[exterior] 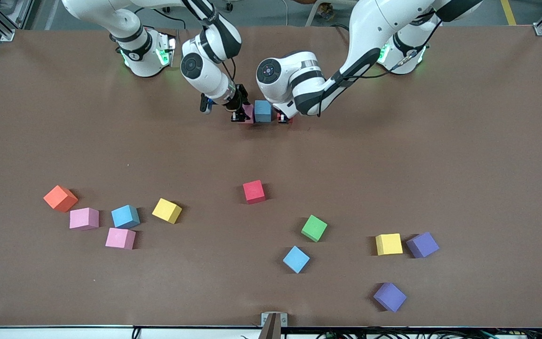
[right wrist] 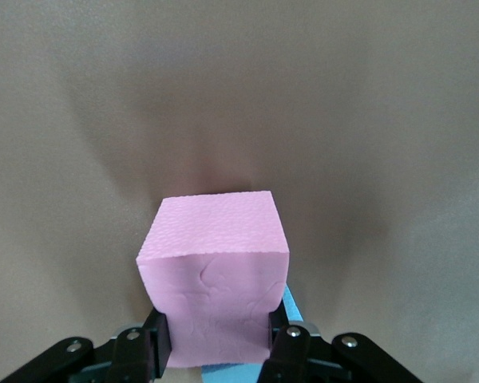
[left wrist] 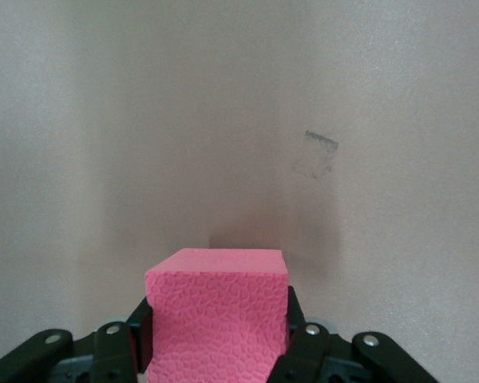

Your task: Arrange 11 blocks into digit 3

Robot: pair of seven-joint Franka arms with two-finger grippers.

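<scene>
Right end effector (right wrist: 219, 351) clamping pink block (right wrist: 215, 271), left end effector (left wrist: 215, 351) apparently clamping red block (left wrist: 215, 311), light blue block (exterior: 263, 111) between

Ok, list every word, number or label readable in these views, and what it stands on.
No text can be read.
Dark mark on the right arm's white base: too small to read.
Pink foam cube in the right gripper, red foam cube in the left gripper, brown table: blank.
</scene>
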